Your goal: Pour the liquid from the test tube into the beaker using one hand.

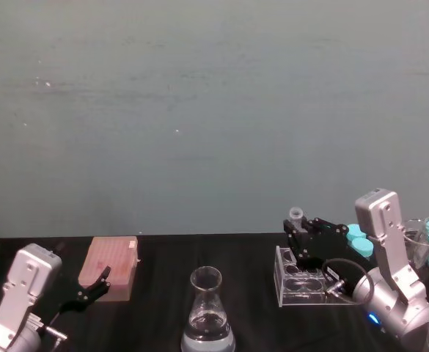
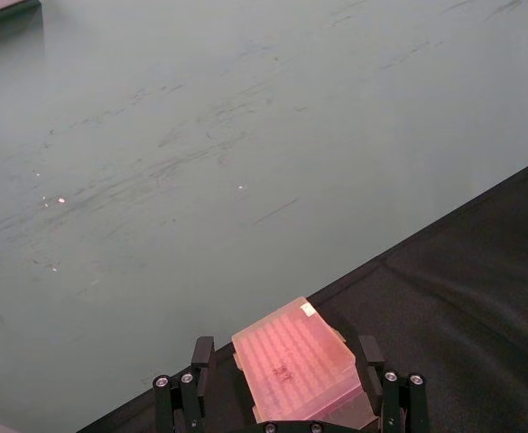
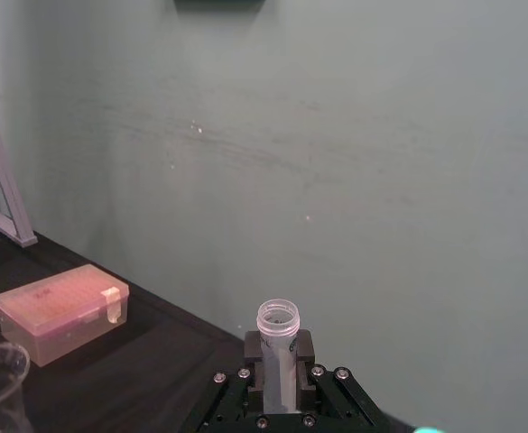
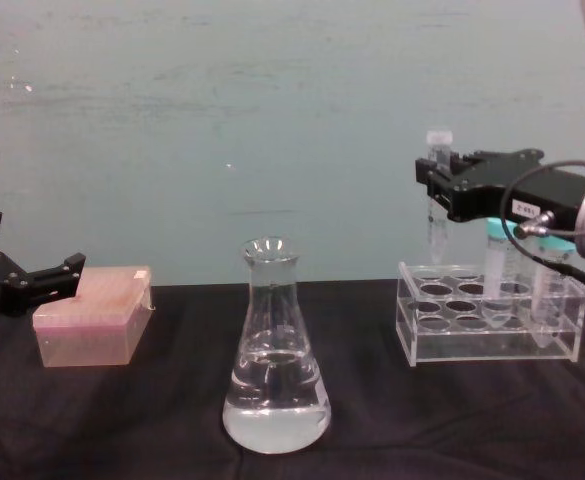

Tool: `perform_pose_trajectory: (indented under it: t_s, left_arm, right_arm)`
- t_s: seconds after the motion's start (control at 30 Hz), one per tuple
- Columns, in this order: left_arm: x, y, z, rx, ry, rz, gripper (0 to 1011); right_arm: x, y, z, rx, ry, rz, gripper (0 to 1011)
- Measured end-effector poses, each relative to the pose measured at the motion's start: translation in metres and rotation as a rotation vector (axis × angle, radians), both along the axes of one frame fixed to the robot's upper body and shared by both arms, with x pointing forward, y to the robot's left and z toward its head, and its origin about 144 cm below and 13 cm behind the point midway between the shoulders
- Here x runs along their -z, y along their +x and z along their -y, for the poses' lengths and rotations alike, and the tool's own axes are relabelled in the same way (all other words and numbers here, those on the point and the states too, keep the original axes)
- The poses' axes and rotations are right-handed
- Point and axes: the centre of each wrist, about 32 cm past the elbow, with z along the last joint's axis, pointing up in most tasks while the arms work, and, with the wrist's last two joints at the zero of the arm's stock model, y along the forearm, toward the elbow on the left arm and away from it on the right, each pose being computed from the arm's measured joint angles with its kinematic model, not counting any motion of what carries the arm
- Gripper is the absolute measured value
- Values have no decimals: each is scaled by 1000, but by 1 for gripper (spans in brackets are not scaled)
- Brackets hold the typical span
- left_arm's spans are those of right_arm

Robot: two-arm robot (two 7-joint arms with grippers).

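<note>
Black cloth covers the bench before a pale green wall. Over the clear tube rack (image 4: 489, 325), the right gripper (image 4: 435, 183) clamps the test tube (image 4: 437, 215) upright, mouth up. Lower and to its left stands the beaker (image 4: 275, 365), already holding some liquid (image 4: 275, 410). Beside the pink tip box (image 4: 94, 315), the left gripper (image 4: 70, 268) hangs spread.

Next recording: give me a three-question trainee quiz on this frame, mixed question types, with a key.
1. True or false: the right claw holds the test tube upright above the tube rack.
2. Where is the beaker?
A. Inside the rack
B. On the table between the pink tip box and the rack
C. In the left claw
3. Fill in: the left claw is open beside the ____.

Key:
1. True
2. B
3. Pink tip box
</note>
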Motion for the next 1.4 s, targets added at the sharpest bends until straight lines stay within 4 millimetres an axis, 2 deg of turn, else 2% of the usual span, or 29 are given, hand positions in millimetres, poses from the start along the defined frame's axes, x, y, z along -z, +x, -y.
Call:
perform_pose_trajectory:
  t_s: [0.43,1.4]
  left_arm:
    - [0,0,0,0,0,0,1000]
    - [0,0,0,0,0,0,1000]
  right_arm:
    - [17,5,7,6,-5,-10,199]
    - [42,16,10,6,-3,-37,199]
